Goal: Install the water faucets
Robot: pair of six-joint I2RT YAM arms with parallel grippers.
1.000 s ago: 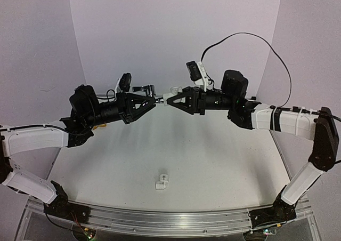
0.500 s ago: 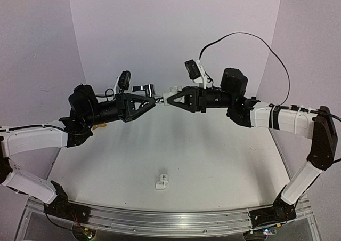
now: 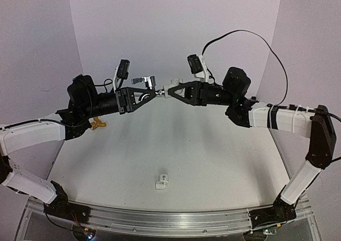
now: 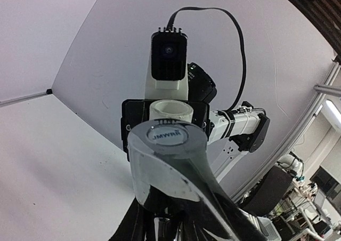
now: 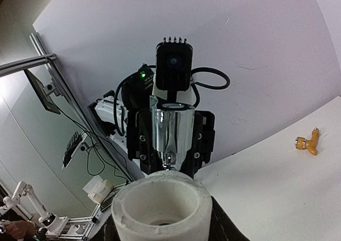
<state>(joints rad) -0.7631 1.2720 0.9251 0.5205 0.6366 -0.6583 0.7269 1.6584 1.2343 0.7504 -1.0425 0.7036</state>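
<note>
My left gripper [image 3: 154, 94] is shut on the shiny silver faucet [image 3: 145, 81], held in the air at the back centre. My right gripper [image 3: 170, 90] is shut on a white pipe fitting [image 3: 170, 84]. The two parts meet end to end between the grippers. In the left wrist view the silver faucet [image 4: 170, 161] fills the foreground with the fitting [image 4: 169, 111] right behind it. In the right wrist view the fitting [image 5: 160, 209] is nearest, and the faucet [image 5: 171, 131] touches its far rim. The brass-gold faucet [image 3: 98, 125] lies on the table at the left; it also shows in the right wrist view [image 5: 309, 142].
A second white pipe fitting [image 3: 162, 182] lies on the white table [image 3: 213, 155] near the front centre. Purple walls close the back and sides. A metal rail [image 3: 160, 219] runs along the near edge, with both arm bases on it.
Both grippers have risen slightly with the faucet and fitting still pressed together. The left wrist has turned, swinging the faucet's handle.
</note>
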